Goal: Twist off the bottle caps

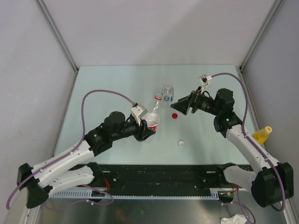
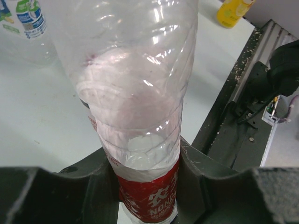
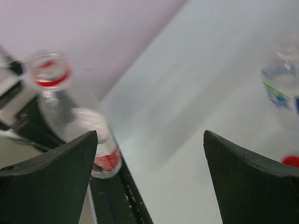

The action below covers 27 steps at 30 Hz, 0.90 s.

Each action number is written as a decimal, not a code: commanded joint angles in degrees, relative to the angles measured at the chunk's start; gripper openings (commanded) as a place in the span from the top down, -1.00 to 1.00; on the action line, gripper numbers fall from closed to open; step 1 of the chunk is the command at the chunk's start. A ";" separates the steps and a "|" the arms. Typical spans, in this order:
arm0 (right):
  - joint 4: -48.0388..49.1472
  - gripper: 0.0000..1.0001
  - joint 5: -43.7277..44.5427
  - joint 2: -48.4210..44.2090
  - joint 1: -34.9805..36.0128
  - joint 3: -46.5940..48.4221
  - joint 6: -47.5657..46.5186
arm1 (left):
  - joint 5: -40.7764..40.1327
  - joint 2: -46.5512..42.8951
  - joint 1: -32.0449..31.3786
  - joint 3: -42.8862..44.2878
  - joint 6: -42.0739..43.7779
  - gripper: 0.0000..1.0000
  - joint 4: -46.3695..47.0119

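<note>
My left gripper (image 1: pixel 148 131) is shut on the clear red-label bottle (image 1: pixel 153 119) and holds it tilted, its open neck (image 1: pixel 158 98) pointing away. In the left wrist view the fingers (image 2: pixel 70 196) clamp the bottle (image 2: pixel 140 93) at its label. The red cap (image 1: pixel 174 115) and the white cap (image 1: pixel 181 143) lie loose on the table. The blue-green label bottle (image 1: pixel 167 93) stands behind them. My right gripper (image 1: pixel 180 106) is open and empty, just right of the held bottle's neck (image 3: pixel 49 70) and above the red cap (image 3: pixel 292 161). The orange-yellow bottle (image 1: pixel 262 134) with its yellow cap stands far right.
Grey walls close the table on three sides. The black base rail (image 1: pixel 163 175) runs along the near edge. The blue-green bottle also shows in the left wrist view (image 2: pixel 25 23) and in the right wrist view (image 3: pixel 285 88), and the yellow bottle in the left wrist view (image 2: pixel 233 10).
</note>
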 commanded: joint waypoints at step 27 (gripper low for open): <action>38.37 0.19 -18.68 2.98 4.43 3.97 27.50 | 4.97 5.60 -6.81 9.05 5.90 0.83 0.99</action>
